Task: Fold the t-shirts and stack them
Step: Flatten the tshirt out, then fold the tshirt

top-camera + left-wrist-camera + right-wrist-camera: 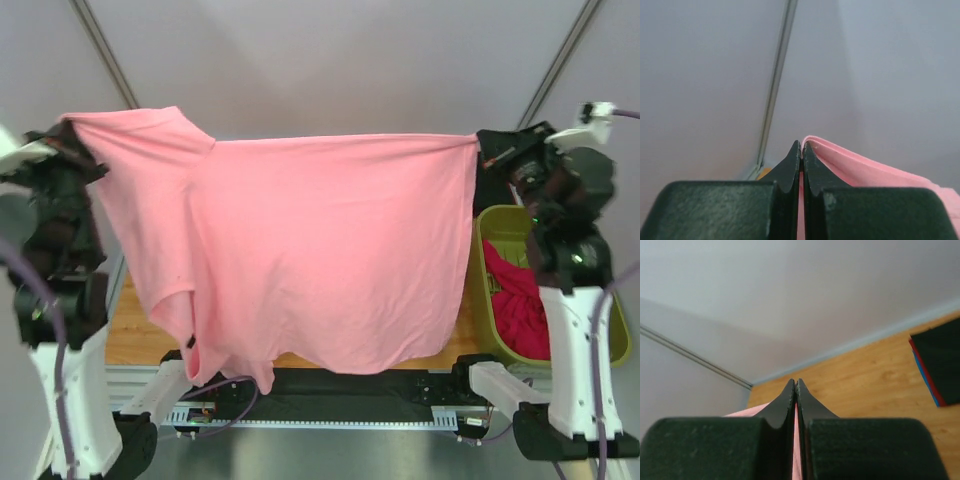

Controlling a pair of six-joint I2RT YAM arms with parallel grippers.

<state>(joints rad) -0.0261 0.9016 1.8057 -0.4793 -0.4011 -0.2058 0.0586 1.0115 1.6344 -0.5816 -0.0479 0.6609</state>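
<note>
The light pink t-shirt (pixel 330 250) hung spread above the table (pixel 130 338), each top corner pinched in the closed left gripper (pixel 801 147) and right gripper (pixel 795 384); judged light, limp, best held at corners.

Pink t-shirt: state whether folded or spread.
Spread: the pink t-shirt hangs flat, stretched between the left pincer and right pincer.

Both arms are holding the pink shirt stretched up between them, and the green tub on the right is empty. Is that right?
Not quite. The green tub is not empty: the top view shows magenta-red cloth in it. The left tool and right tool do hold the pink shirt stretched up between them.
</note>
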